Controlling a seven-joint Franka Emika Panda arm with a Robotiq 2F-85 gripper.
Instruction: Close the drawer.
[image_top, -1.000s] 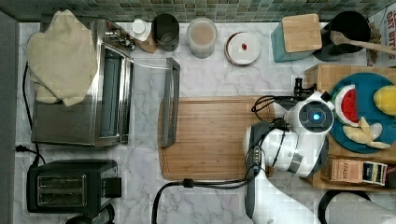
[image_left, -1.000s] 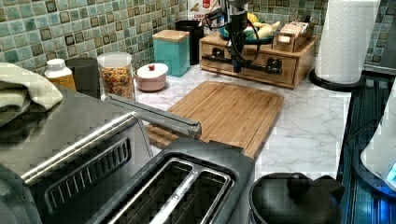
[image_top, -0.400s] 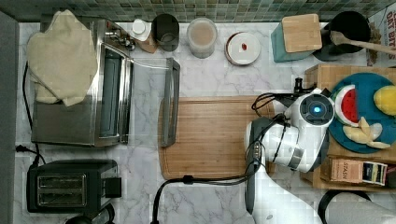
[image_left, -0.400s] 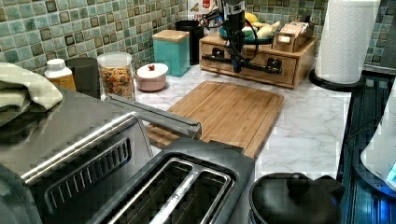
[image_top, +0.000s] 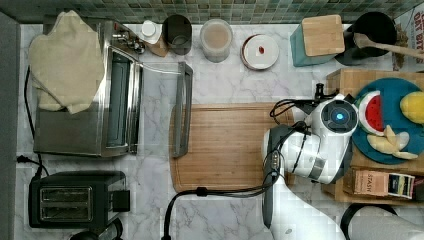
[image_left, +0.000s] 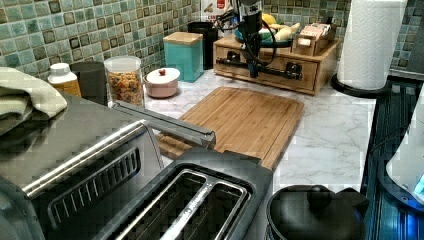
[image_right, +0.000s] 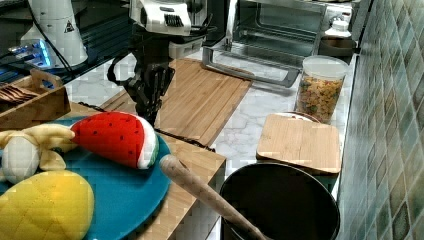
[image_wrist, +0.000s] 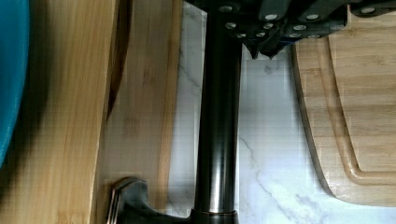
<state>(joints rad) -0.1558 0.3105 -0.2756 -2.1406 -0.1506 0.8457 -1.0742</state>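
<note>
The drawer (image_left: 280, 82) is the lower front of the bamboo box (image_top: 345, 80), and a dark bar handle (image_wrist: 217, 140) runs across it. In the wrist view a narrow strip of the drawer (image_wrist: 140, 121) sticks out past the box top, with a dark gap between them. My gripper (image_left: 251, 70) points straight down in front of the drawer, its fingers (image_wrist: 275, 44) together, right against the handle. From the right view the gripper (image_right: 150, 107) hangs between the box and the cutting board. In the top view the wrist covers the drawer.
A wooden cutting board (image_top: 225, 147) lies just off the drawer on the marble counter. The toaster oven's glass door (image_top: 182, 107) hangs open at the board's far side. A teal plate (image_top: 387, 125) of toy fruit sits on the box. A paper towel roll (image_left: 370, 42) stands nearby.
The arm has stayed in place by the bamboo box. In the left view the gripper stands as close to the drawer front as before.
</note>
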